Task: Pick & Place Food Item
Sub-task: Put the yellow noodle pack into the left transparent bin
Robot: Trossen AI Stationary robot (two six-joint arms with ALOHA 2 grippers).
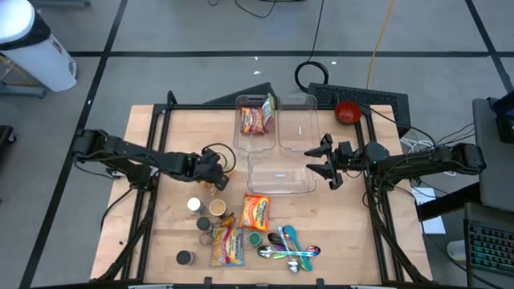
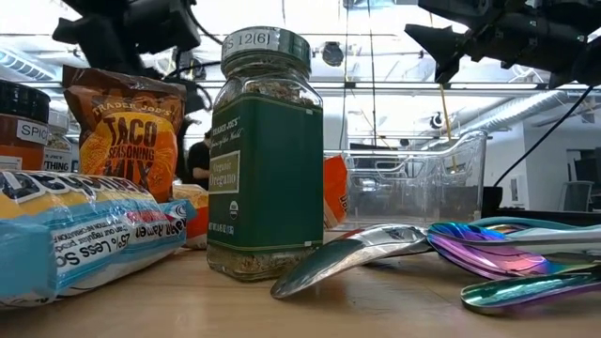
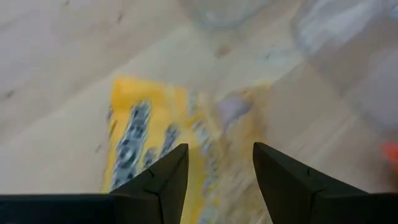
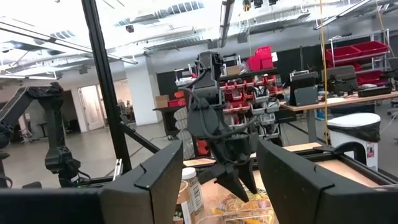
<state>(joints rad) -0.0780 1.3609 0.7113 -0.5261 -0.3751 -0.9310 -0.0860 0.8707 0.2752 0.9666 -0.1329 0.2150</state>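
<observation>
Claw (image 3: 214, 180) open above yellow packet (image 3: 146, 140)

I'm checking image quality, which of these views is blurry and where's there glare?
Left wrist view: motion-smeared over the yellow packet. Low view: the oregano jar is sharp against a washed-out bright background. Right wrist view: bright ceiling lights. High view: evenly lit.

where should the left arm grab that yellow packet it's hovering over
Probably across a short edge or corner, coming straight down. The yellow packet looks to lie flat on the wooden table, so there is no upright side to pinch. The left gripper hangs open above it, jaws spread across its middle; a thin edge should fit between them more surely.
</observation>
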